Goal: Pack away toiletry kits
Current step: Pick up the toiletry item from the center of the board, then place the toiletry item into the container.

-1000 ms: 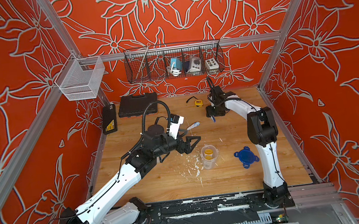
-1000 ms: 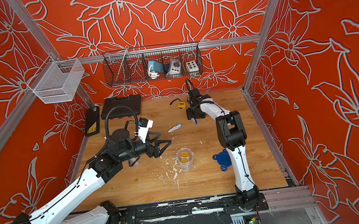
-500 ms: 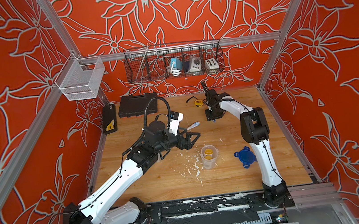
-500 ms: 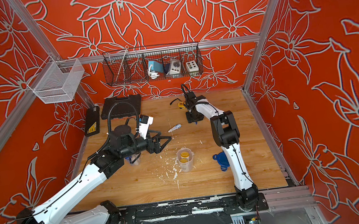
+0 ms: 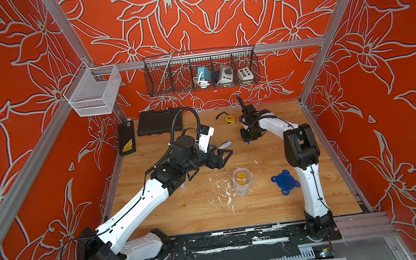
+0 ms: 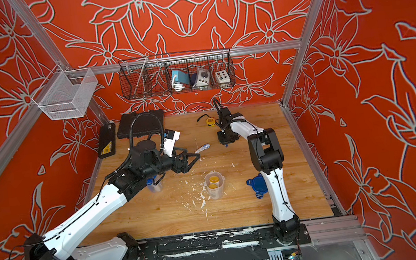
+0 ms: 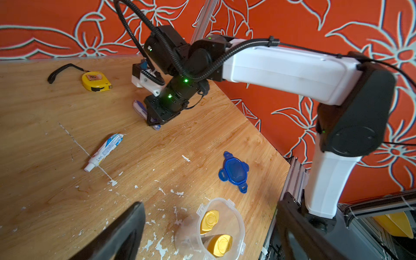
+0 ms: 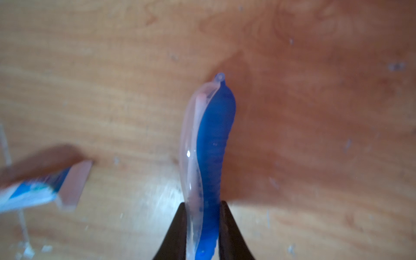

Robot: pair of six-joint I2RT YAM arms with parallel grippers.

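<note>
Far back on the table point(image 5: 198, 212), near the rear wall: blue toothbrush point(image 8: 209, 146), half sheathed in a clear cover, pinched across its handle by the right gripper point(image 8: 202, 203). Clamped shut on both flanks, from above, likely so as to carry it lengthwise and drop it end-first into a cup. Cannot tell whether already off the wood or resting on it.

Just beside it, flat on the boards and untouched: toothpaste tube point(image 7: 104, 149), white and blue, with cap end toward the left gripper point(image 6: 196, 159). Probably next for collection, lying between the two arms and seemingly within reach of either.

Nearer the front, upright and uncovered: clear cup point(image 5: 241, 192) holding two yellow-capped bottles point(image 7: 209, 220), presumably left open to take brush and tube. Off to its side, apart from the rim and flat on the table: blue lid point(image 7: 234, 172), with four tabs out, seemingly parked until the cup is full.

Hovering above the boards near the tube: left gripper again, spread wide and holding nothing, aimed roughly toward the tube. Looks ready to fetch it or to steady the cup.

Partly hidden under the left arm: second clear cup point(image 6: 154, 187), with a blue lid on top.

At the back edge, apart from the kit and no part of it: yellow tape measure point(image 7: 95, 82) and black tool case point(image 5: 158, 121).
</note>
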